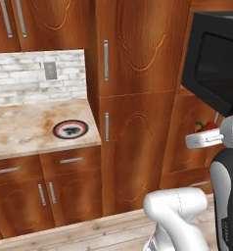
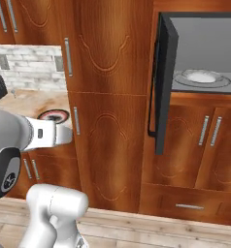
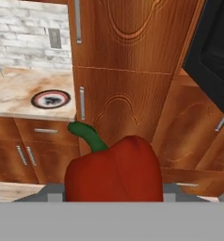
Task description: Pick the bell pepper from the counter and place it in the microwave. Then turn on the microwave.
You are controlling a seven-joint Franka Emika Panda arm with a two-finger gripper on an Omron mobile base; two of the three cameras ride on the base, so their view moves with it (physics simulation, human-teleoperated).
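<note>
The bell pepper (image 3: 115,170) sits right against the lens in the hand view, green stem pointing up and left, lifted off the counter (image 3: 20,101); the gripper is clasped on it, fingers showing on either side of it. The microwave (image 3: 215,61) shows there as a dark door edge up and right of the pepper.

In the left base view the pepper (image 1: 205,126) peeks red just below the microwave (image 1: 214,59) door, left of its opening.

In the right base view the microwave (image 2: 200,63) stands open, a white plate on the turntable, well right of the arm. I judge the coming move must carry the pepper rightward, round the door's free edge and into the cavity.
</note>
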